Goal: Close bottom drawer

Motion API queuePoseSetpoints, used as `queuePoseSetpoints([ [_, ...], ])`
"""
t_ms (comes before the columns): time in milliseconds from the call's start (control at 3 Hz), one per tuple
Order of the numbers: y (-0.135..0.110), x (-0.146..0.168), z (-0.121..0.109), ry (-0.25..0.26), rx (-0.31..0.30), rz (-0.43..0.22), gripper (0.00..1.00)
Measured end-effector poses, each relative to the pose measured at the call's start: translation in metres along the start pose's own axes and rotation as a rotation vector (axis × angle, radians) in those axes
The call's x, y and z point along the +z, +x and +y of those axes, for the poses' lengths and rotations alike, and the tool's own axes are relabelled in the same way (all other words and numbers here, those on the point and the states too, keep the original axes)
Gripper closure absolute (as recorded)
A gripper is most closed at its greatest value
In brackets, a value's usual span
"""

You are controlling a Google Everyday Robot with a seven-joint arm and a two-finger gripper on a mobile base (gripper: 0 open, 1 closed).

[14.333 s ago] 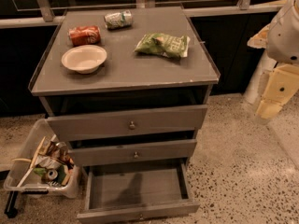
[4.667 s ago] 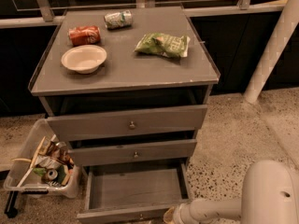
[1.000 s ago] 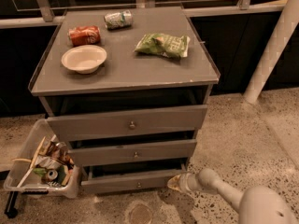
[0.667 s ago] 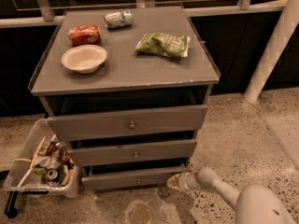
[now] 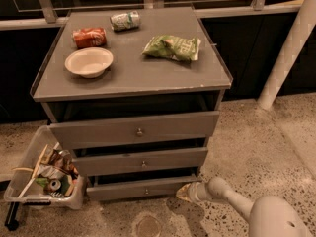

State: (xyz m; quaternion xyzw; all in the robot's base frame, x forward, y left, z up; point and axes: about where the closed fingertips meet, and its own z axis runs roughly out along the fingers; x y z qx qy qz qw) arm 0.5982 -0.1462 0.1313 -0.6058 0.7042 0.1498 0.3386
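Observation:
The bottom drawer [image 5: 143,187] is the lowest of the grey cabinet's three drawers. Its slim grey front with a small round knob [image 5: 146,191] sits nearly in line with the middle drawer front [image 5: 140,161] above it. My gripper [image 5: 183,192] is low by the floor, at the right end of the bottom drawer's front, touching or almost touching it. The white arm [image 5: 232,201] reaches in from the lower right.
On the cabinet top [image 5: 133,73] are a white bowl [image 5: 89,61], a red can [image 5: 89,36], a silver can [image 5: 125,20] and a green chip bag [image 5: 172,47]. A clear bin of clutter [image 5: 44,174] stands on the floor at the left. A white post [image 5: 289,48] rises at the right.
The bottom drawer, wide open at first, has been pushed in by my gripper. Over the last second it slid slightly farther in, and the gripper stays at its right end.

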Motion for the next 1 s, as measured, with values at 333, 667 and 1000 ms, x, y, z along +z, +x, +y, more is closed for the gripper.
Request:
queuePoseSetpoints([
  [333,-0.017,-0.010,-0.004,0.006,-0.037,0.030,0.12],
  [667,-0.034,-0.006,0.012,-0.021,-0.052,0.019,0.00],
  [1000,-0.034,-0.006,0.013,-0.021,-0.052,0.019,0.00],
])
